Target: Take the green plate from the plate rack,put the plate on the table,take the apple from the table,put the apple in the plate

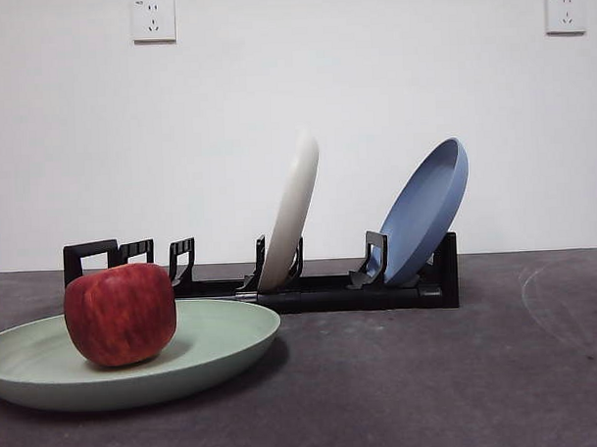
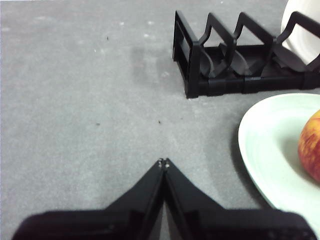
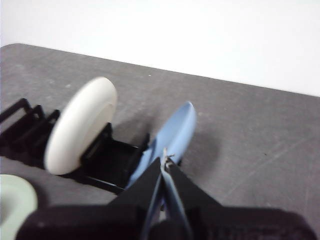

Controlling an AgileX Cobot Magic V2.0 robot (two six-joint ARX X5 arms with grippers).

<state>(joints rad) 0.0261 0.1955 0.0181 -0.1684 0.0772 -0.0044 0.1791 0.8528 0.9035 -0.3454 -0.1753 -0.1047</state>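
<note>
Left pincer (image 2: 163, 162) closed, empty, over bare desk (image 2: 90, 100) beside green plate (image 1: 214, 344). Right pincer (image 3: 165, 160) closed too — raised high in front of rack (image 1: 330, 291). Apple (image 1: 120, 313) sits on green plate, plate flat on desk — white plate (image 1: 290, 214) upright in rack.

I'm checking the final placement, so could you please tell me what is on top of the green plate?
The apple sits on the green plate, left of its middle. The patch of plate beneath the apple is hidden.
</note>
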